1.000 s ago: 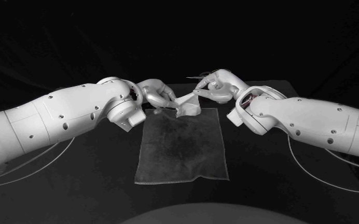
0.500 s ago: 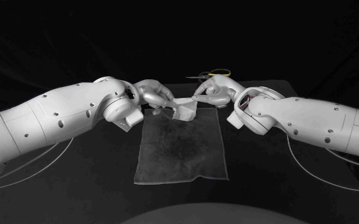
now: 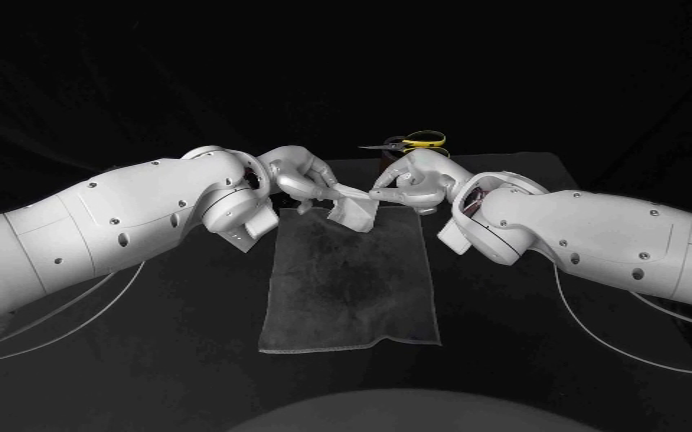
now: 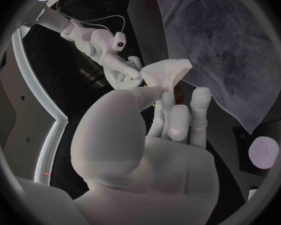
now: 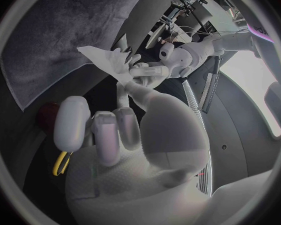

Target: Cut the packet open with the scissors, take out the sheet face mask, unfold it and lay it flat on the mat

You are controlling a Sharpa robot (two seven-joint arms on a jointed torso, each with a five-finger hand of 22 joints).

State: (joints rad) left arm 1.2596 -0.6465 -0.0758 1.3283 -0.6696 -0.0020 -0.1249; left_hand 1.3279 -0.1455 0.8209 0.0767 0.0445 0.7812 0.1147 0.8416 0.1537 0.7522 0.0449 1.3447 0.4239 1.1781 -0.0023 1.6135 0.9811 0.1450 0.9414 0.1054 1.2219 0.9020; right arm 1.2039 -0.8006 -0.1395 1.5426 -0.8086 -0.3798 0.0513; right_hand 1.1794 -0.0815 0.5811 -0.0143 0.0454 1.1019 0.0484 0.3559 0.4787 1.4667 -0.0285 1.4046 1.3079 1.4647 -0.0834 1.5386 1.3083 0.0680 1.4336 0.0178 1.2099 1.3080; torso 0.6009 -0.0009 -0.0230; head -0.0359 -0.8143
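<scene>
On the black table (image 3: pixel 173 352), a grey mat (image 3: pixel 349 282) is lying beneath both hands. The left hand (image 3: pixel 300 174) and right hand (image 3: pixel 411 180) are each pinching the folded white mask (image 3: pixel 355 212), holding it between them. The left wrist view is showing the pinch. The head view is showing scissors (image 3: pixel 418 139) just beyond the right hand.
</scene>
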